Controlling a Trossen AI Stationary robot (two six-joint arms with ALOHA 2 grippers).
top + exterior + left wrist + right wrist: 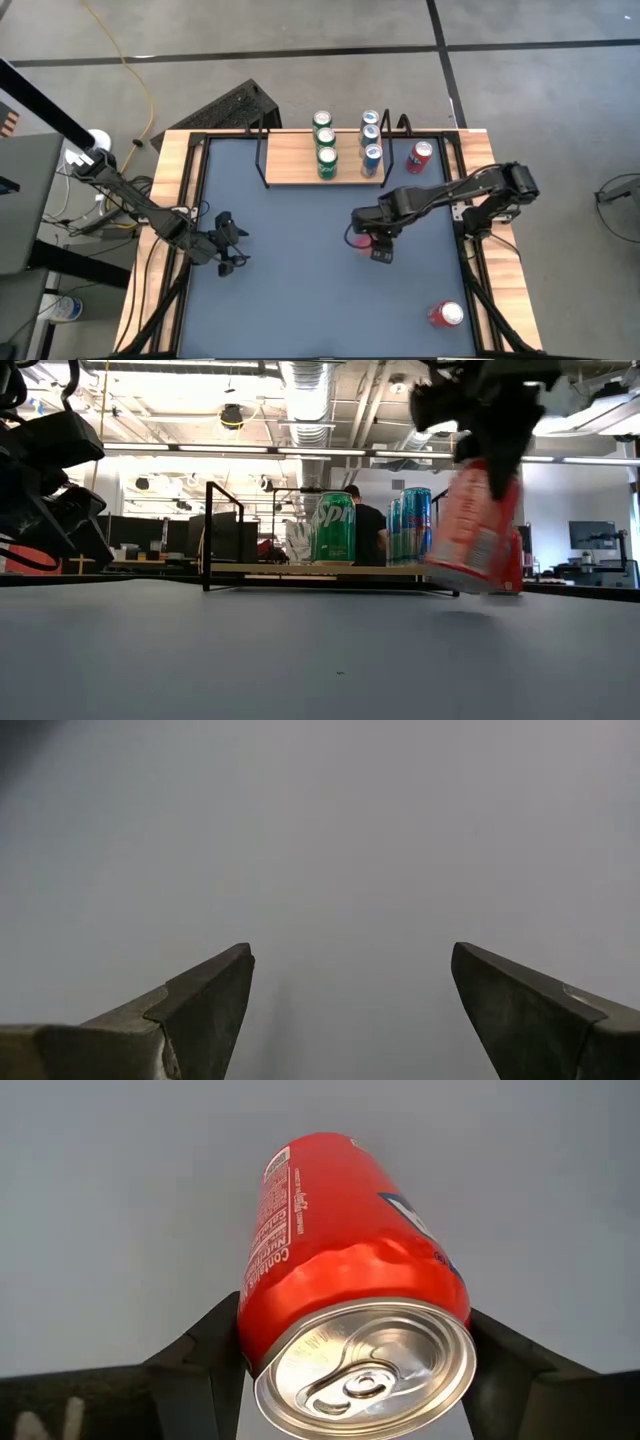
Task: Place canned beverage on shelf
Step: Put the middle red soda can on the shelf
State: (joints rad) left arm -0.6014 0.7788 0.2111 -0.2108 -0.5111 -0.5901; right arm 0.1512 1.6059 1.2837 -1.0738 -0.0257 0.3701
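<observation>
While the left gripper (pixel 235 250) hovers over the left part of the dark blue-grey tabletop (pixel 290 290), fingers (pixel 200 1005) spread apart with nothing between them, the right gripper (pixel 368 240) is clamped on a red aluminium beverage can (pixel 345 1280) near the table's middle-right.

- Right wrist view: both dark fingers (pixel 200 1355) press the red can's sides just below its silver top with pull tab. Can wall looks slightly dented under the rim.
- Low view: held red can (pixel 478 530) hangs tilted, bottom edge clear of the tabletop (pixel 300 650), gripper above it.
- High view: held can (pixel 358 238) mostly hidden under the gripper, only a red edge visible. It's in front of the shelf, well apart from it.
- Small light-wood shelf board with thin black wire end frames (pixel 290 160) sits at the table's far edge. On it: a column of three green soda cans (pixel 325 145) and, to the right, a column of three blue-and-silver cans (pixel 371 140), all upright.
- Second red can (pixel 419 156) stands upright on the tabletop just beside the shelf's right end, off the board.
- Third red can (pixel 446 314) stands upright near the table's near-right corner, well apart from everything else.
- Person in a dark top (pixel 366 530) shows in the room behind the shelf.
</observation>
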